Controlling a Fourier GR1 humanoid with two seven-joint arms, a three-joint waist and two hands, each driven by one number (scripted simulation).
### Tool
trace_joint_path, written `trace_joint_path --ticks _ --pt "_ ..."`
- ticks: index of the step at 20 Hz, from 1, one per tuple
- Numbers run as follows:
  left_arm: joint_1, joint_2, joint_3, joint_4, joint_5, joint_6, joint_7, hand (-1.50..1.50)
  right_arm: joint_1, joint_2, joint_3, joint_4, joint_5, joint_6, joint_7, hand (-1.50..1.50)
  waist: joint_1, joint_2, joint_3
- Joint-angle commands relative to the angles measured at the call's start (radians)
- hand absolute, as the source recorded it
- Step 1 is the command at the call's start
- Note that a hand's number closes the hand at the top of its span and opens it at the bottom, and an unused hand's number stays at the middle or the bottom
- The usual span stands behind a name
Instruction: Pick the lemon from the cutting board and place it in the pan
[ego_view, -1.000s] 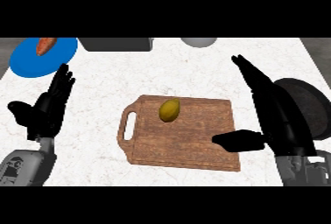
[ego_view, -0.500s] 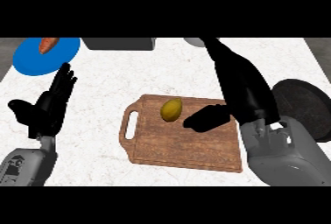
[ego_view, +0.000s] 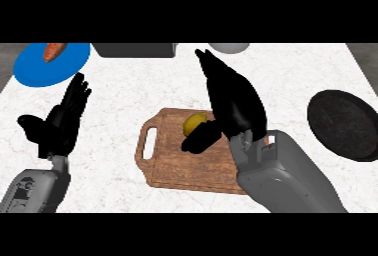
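Note:
The yellow lemon (ego_view: 195, 122) lies on the wooden cutting board (ego_view: 173, 165) in the middle of the counter. My right hand (ego_view: 232, 102) hovers right over it, fingers straight and pointing away, thumb (ego_view: 201, 137) stretched down across the lemon's near side and hiding part of it. The dark round pan (ego_view: 347, 125) sits at the right edge, apart from the hand. My left hand (ego_view: 63, 122) rests open at the left, fingers up.
A blue plate (ego_view: 44, 67) with an orange carrot (ego_view: 53, 51) is at the far left corner. A grey box (ego_view: 136, 49) and a pale round object (ego_view: 230, 47) stand along the far edge. White marble counter (ego_view: 118, 100) surrounds the board.
My right hand has swung leftwards from beside the pan to over the board, and its thumb now reaches the lemon. The left hand has barely shifted.

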Motion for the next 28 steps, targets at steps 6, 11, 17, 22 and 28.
trace_joint_path --ticks 6,11,17,22,28 --pt "-0.002 -0.013 0.014 -0.015 -0.025 -0.01 0.023 0.0 0.017 0.022 -0.094 0.142 0.087 0.019 -0.01 -1.5 0.001 0.0 0.001" --pt "-0.074 -0.028 0.055 0.099 -0.013 -0.044 -0.028 0.0 0.073 0.06 -0.084 0.169 0.078 0.058 -0.036 -1.5 -0.005 0.002 0.0" --pt "0.012 -0.001 0.074 -0.062 -0.007 -0.072 0.052 0.0 0.104 0.088 -0.095 0.16 0.08 0.115 -0.078 -1.5 0.0 -0.001 0.001" --pt "-0.006 -0.073 0.027 -0.048 -0.08 -0.014 0.07 0.0 0.07 0.101 -0.111 0.231 0.077 0.141 -0.098 -1.5 -0.001 0.0 0.001" --pt "0.027 -0.063 0.064 -0.029 -0.074 -0.052 0.012 0.0 0.058 0.101 -0.05 0.355 0.098 0.116 -0.108 -1.5 0.002 0.0 0.001"
